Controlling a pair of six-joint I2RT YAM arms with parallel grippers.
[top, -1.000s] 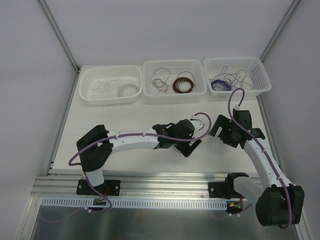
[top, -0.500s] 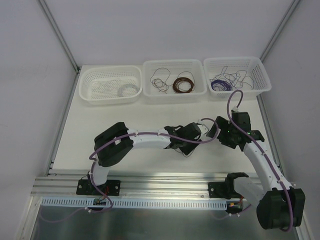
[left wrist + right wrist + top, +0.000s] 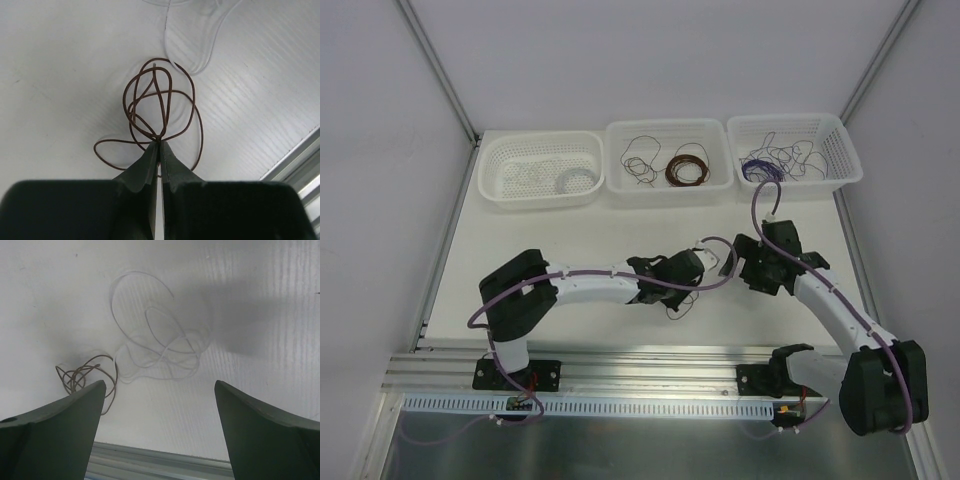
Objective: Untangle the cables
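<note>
A thin dark brown cable [image 3: 162, 100] lies in scribbly loops on the white table. My left gripper [image 3: 160, 144] is shut, its tips pinching the strands where they cross at the near side of the loops. A pale grey cable [image 3: 155, 342] lies in loose loops just beyond it, also seen as a faint pale cable [image 3: 192, 45] in the left wrist view. My right gripper [image 3: 159, 390] hangs open above the table, short of the pale loops, with the brown cable [image 3: 85, 375] by its left finger. From above, the left gripper [image 3: 682, 298] and right gripper [image 3: 748, 272] sit close together.
Three white baskets line the far edge: the left basket [image 3: 490, 190] holds a white coil [image 3: 575, 180], the middle basket [image 3: 616, 185] a brown coil [image 3: 686, 170] and a loose dark wire, the right basket [image 3: 850, 160] purple wires [image 3: 765, 165]. A metal rail [image 3: 640, 365] runs along the near edge.
My left gripper has gone from open to shut, closing on the brown cable. The right arm has swung left and toward the middle, its jaws staying open.
</note>
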